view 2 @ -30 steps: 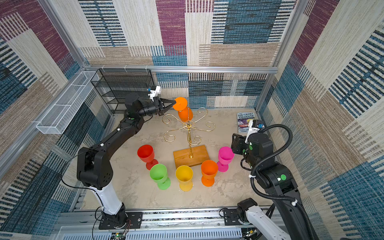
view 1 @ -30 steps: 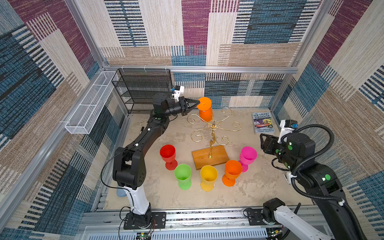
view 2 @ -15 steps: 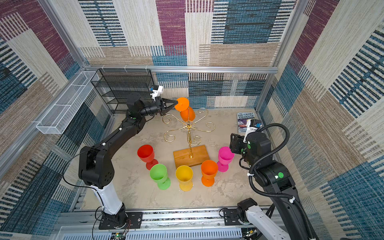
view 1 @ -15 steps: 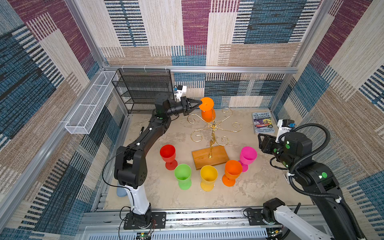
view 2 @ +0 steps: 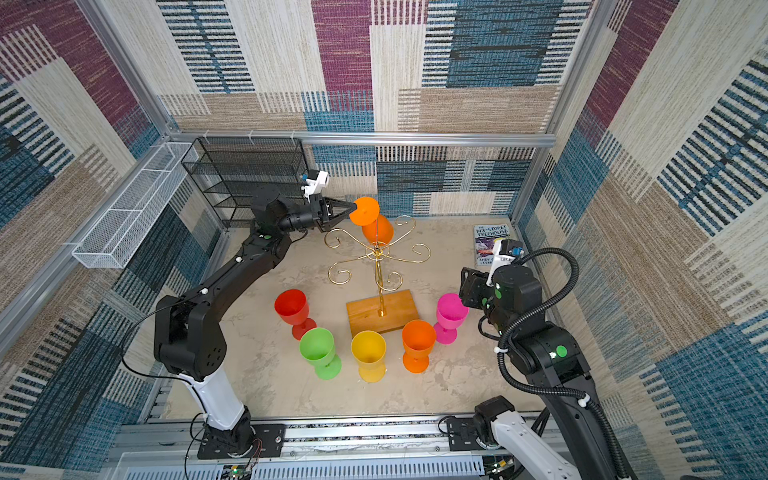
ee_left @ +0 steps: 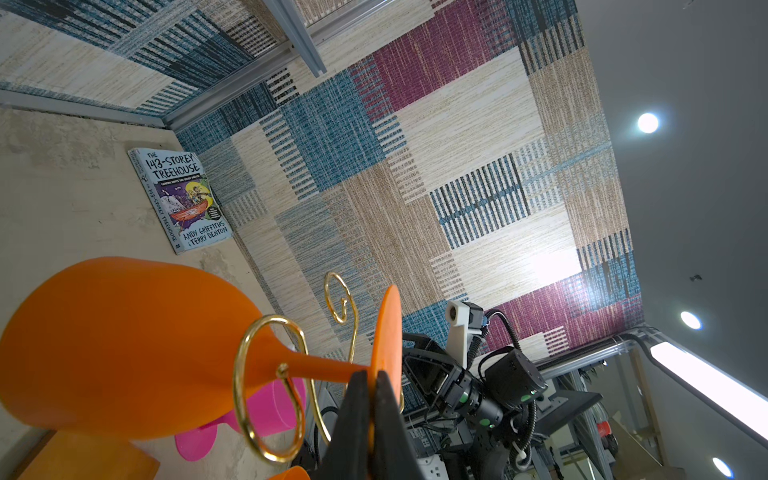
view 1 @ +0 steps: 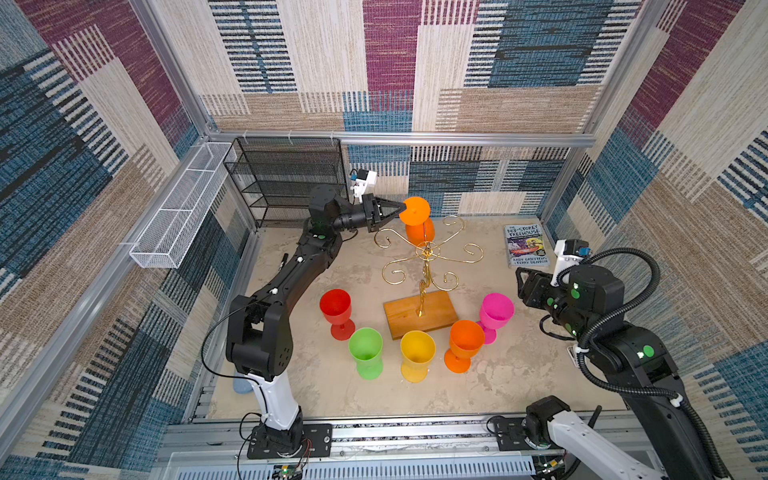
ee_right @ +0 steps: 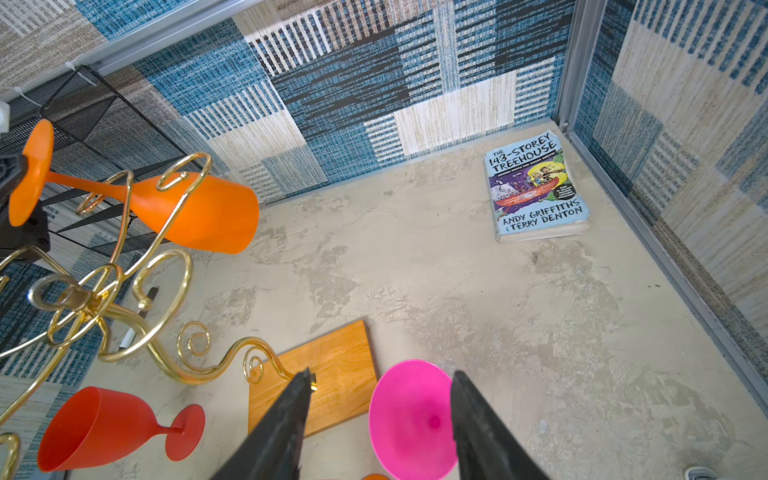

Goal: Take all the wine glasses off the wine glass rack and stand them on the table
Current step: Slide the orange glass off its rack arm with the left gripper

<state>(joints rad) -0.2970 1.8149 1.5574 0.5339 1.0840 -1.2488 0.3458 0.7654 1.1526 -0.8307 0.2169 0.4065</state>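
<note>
Between the shut fingertips of the left gripper (view 1: 401,206) sat the foot of the orange wine glass (view 1: 420,232), its stem inside a curl of the wine glass rack (view 1: 419,309); the right gripper (ee_right: 381,373) stood half open, empty

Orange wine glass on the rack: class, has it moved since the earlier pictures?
Yes, slightly. Held by the left gripper, the orange wine glass has shifted right in both top views, toward the post of the wine glass rack.
</note>
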